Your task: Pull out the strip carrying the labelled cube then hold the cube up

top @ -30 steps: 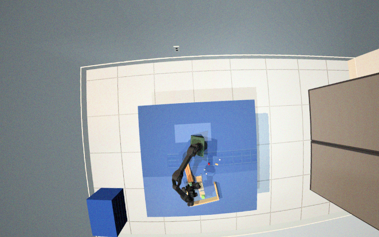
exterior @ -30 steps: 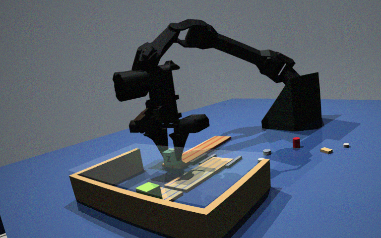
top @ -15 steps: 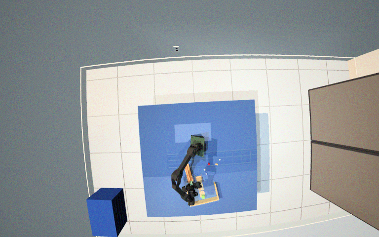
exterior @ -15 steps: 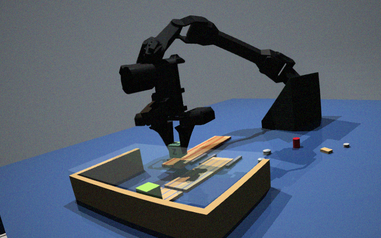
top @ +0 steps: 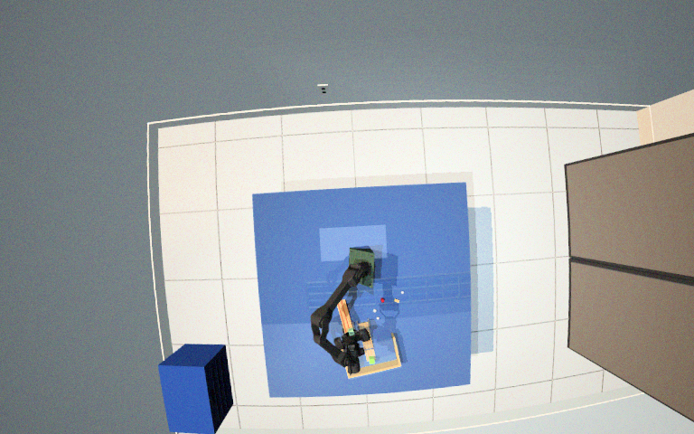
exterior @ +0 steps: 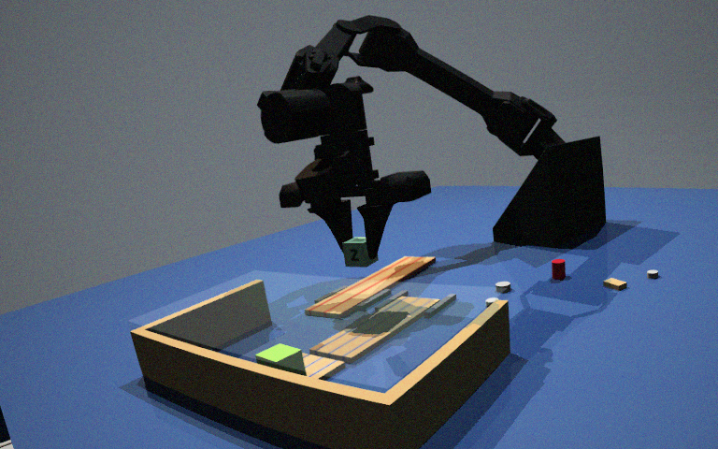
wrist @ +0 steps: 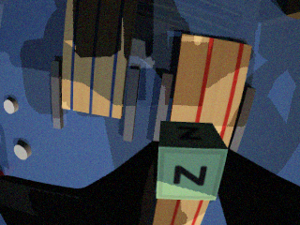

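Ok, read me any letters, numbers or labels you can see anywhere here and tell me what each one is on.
"Z": on the side of the labelled cube held between the fingers, exterior view; the wrist view shows the same letter turned, so it looks like "N".
A second dark letter on the cube's top face, wrist view: too foreshortened to read.
Bright green block, strips, small pieces on the table: no text visible.
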`<control>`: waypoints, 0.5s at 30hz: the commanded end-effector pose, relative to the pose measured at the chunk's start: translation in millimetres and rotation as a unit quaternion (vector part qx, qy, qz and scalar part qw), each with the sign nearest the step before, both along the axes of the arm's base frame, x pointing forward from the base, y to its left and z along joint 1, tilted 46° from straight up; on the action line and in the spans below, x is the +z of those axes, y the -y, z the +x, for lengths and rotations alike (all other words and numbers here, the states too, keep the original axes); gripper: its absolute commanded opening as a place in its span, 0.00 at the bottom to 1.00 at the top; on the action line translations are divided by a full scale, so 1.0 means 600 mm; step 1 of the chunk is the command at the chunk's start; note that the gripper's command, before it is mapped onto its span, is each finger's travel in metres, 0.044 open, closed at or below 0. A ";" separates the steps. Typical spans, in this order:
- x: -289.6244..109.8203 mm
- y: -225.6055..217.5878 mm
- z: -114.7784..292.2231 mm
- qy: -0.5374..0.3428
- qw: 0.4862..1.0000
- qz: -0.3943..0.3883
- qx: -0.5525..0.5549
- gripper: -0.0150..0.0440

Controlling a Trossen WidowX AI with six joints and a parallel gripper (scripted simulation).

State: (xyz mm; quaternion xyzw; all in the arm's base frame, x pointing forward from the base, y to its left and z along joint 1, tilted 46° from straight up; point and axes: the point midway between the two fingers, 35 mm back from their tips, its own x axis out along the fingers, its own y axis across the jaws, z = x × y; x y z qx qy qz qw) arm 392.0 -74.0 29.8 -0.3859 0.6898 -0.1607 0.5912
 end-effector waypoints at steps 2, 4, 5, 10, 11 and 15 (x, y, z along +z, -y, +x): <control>-0.002 -0.006 -0.023 -0.001 1.000 0.002 -0.001 0.25; -0.004 -0.008 -0.034 -0.001 1.000 0.002 -0.001 0.25; -0.004 -0.009 -0.040 -0.001 1.000 0.002 -0.001 0.25; -0.008 -0.014 -0.068 -0.002 1.000 0.002 -0.001 0.25; -0.009 -0.015 -0.074 -0.002 1.000 0.002 -0.001 0.25; -0.013 -0.018 -0.098 -0.002 1.000 0.002 -0.001 0.25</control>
